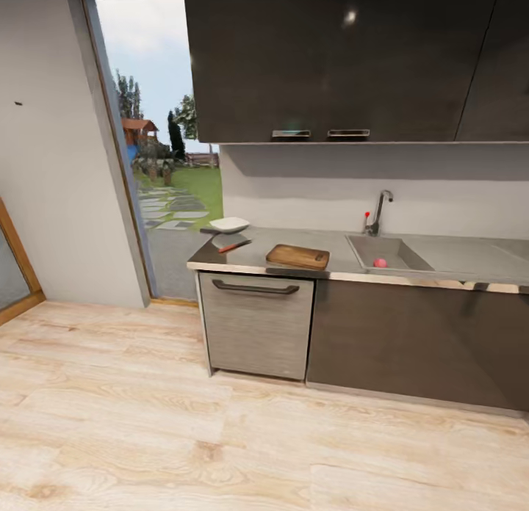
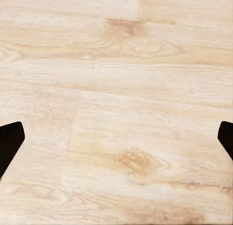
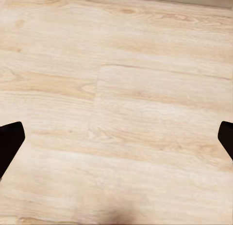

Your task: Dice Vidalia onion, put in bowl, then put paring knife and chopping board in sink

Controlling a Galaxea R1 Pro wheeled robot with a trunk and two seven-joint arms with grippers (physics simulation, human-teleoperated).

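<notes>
I am standing back on the pale wooden plank floor [image 1: 220, 437], facing the long glossy grey steel-look table [image 1: 257, 258] over its dark cabinets, with nothing of the task begun. The small round pinkish-red Vidalia onion [image 1: 380, 262] is lying in the rectangular grey steel sink [image 1: 400, 247], near its front wall, below the tall chrome tap [image 1: 380, 211] with the red knob. Left of the sink the rectangular brown wooden chopping board [image 1: 297, 257] is resting flat by the table's front edge; further left the paring knife with the red handle [image 1: 235, 245] is lying beside the shallow white bowl [image 1: 229, 224]. My left claw [image 2: 116, 142] and my right claw [image 3: 116, 142] are both hanging released over the floor, their dark fingertips [image 2: 9, 140] spread wide at the edges of the wrist views, gripping nothing. I am judging the onion to be light, firm and smooth-skinned, apt to roll or squirt out of a pinch, so I am planning to come down from above and close across its widest girth, squarely through the middle. The basin walls are leaving limited room for the fingers.
</notes>
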